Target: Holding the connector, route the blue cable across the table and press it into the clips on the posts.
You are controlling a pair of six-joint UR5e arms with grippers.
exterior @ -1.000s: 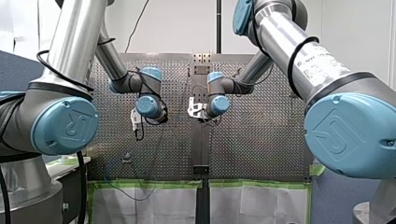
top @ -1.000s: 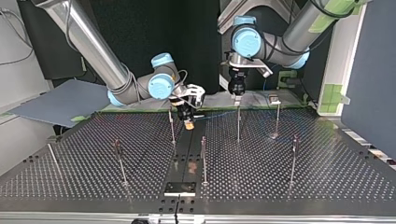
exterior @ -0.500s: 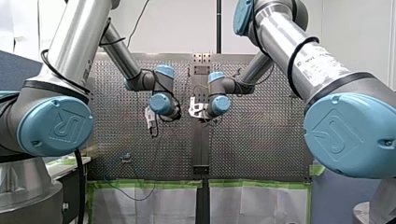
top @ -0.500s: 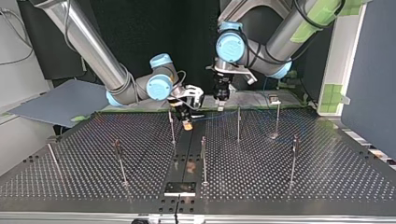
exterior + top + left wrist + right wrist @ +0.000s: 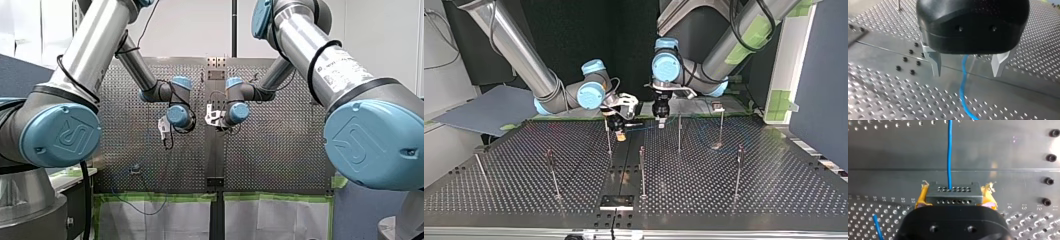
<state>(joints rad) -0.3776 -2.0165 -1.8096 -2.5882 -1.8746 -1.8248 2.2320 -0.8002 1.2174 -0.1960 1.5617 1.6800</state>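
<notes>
In the front view my left jaws hang over the worktop (image 5: 280, 150) just beside my right jaws, both near its middle strip. They are too small there to tell whether they are released or clenched. In the top view my right jaws, tipped with yellow pads (image 5: 621, 135), point down at the worktop close beside a post (image 5: 608, 142). My left jaws hang just beside them, near another post (image 5: 679, 135). In the left wrist view my left jaws stand released, their two metal fingers (image 5: 936, 62) well apart. The blue cable (image 5: 962, 87) runs over the worktop below and between them, touching neither. In the right wrist view my right jaws are clenched on the connector (image 5: 953, 192), a grey block with rows of small holes, with the pads pressed against its two sides. The cable leaves the connector's face and runs straight ahead of the jaws over the worktop. A second short piece of cable (image 5: 878, 227) shows beside the jaws.
</notes>
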